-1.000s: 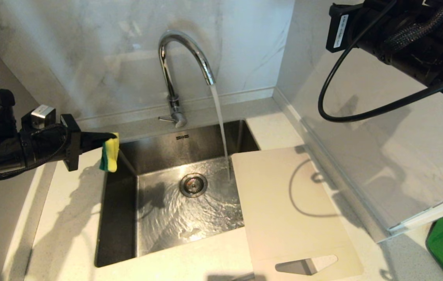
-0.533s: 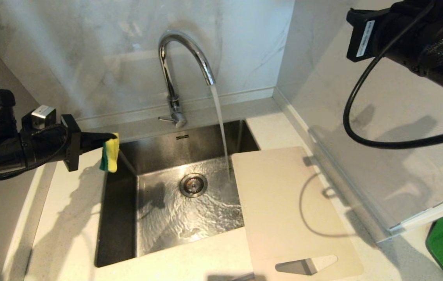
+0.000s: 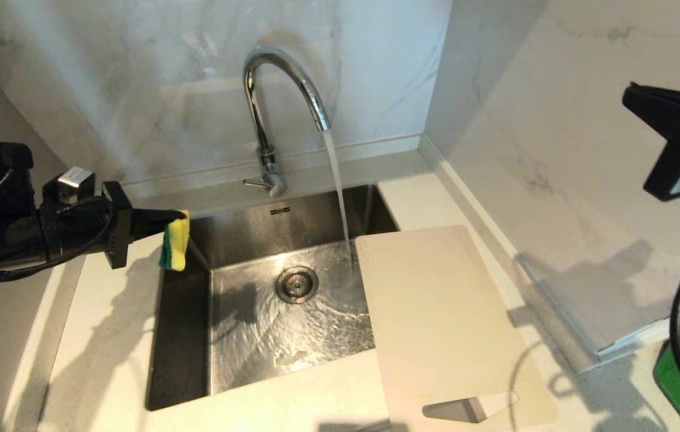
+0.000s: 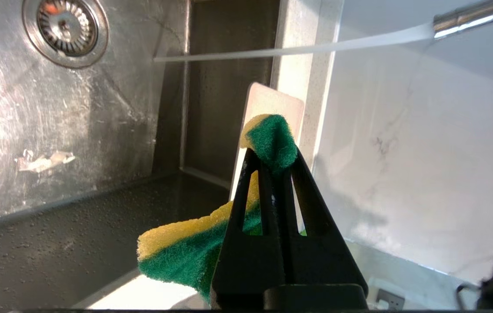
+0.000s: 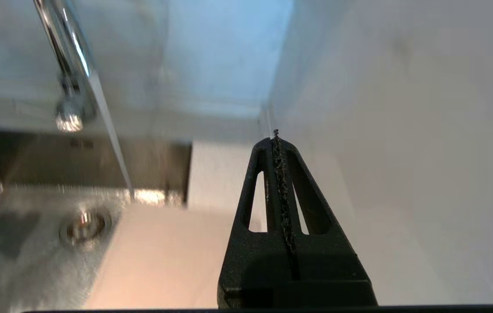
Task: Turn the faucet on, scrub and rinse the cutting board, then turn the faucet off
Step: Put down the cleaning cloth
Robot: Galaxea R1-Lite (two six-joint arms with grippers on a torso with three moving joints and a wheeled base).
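We see the faucet [image 3: 283,108] running into the steel sink [image 3: 238,240]. The cutting board [image 3: 436,312] lies flat on the counter [image 3: 112,342] at the sink's right, one edge overhanging the basin. Our left hand [image 3: 173,223] hovers above the sink's left rim, well apart from the board, clamped on a yellow-and-green sponge [image 3: 175,249]. Our right hand [image 5: 276,141], fingers pressed together and empty, is raised above the board's far right side, clear of it.
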